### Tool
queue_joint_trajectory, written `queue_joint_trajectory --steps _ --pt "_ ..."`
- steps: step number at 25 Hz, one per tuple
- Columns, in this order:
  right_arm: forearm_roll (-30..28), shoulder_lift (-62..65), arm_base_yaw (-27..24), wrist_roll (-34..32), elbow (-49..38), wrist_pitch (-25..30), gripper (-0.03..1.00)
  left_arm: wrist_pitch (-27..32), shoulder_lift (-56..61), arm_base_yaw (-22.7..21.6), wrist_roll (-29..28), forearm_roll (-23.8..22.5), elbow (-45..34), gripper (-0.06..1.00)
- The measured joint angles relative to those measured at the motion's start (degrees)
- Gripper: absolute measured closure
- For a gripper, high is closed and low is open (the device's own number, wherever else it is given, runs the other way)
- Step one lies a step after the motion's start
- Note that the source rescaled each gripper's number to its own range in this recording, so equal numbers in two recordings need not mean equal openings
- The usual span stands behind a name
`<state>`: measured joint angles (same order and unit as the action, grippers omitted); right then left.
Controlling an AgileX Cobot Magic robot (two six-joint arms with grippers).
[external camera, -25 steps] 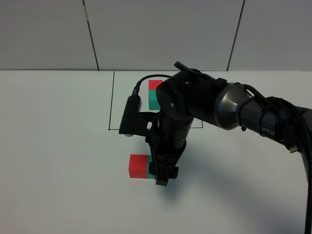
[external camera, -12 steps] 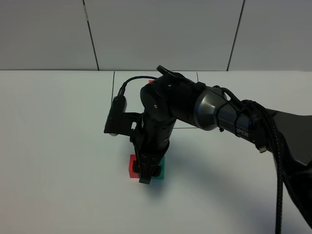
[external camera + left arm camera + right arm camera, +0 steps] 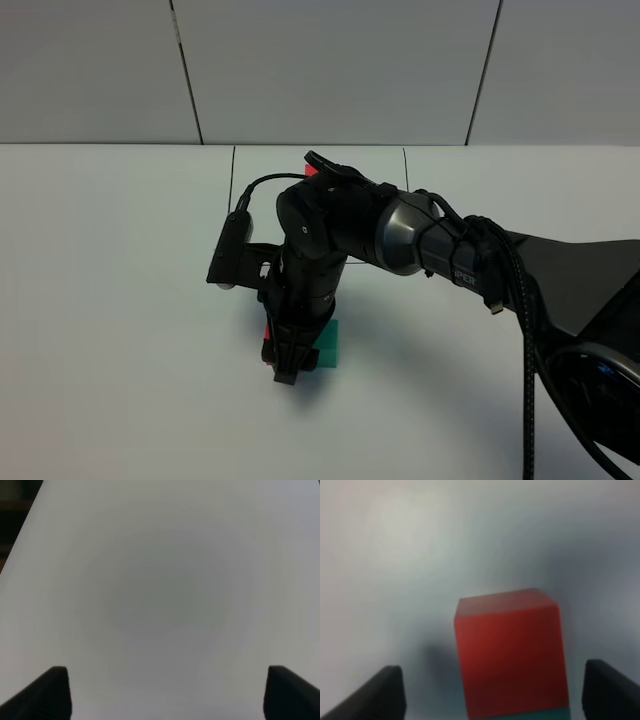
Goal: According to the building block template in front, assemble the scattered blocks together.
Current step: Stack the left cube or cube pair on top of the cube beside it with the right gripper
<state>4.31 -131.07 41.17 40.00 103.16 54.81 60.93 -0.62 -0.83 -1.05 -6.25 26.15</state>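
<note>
- From the high camera you see the right arm (image 3: 400, 240) reaching across the middle of the white table (image 3: 110, 300) and bending down over the two loose cubes, which sit in the middle stretch of the table, nearer the front edge than the back.
- Your right gripper (image 3: 288, 368) points straight down at them. Its black body covers most of the red cube (image 3: 266, 336), of which only a sliver shows along the gripper's left side.
- The teal cube (image 3: 327, 345) shows just to the right of the gripper; the arm hides where the two cubes meet, so you cannot tell from here whether they touch.
- Behind the arm, a thin black rectangle (image 3: 233, 200) is drawn on the table toward the back edge. Of the template (image 3: 311, 171) inside it you see only a speck of red past the wrist.
- The left wrist camera shows you bare, blurred table and the two dark fingertips (image 3: 50, 692) of the left gripper (image 3: 165, 692) spread wide, with nothing between them.
- In the right wrist camera, the red cube fills the space between the fingers, a thin teal strip showing against its nearer edge. The fingertips (image 3: 377, 692) stand well spread on either side of the cube, clear of its faces, gripping nothing.
</note>
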Motion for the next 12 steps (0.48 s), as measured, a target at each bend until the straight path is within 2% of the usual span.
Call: queue_joint_trajectory --steps 12 --pt "-0.12 -1.71 -0.95 0.0 0.0 -1.07 0.08 -0.12 0.0 0.0 0.0 -0.17 0.0 0.0"
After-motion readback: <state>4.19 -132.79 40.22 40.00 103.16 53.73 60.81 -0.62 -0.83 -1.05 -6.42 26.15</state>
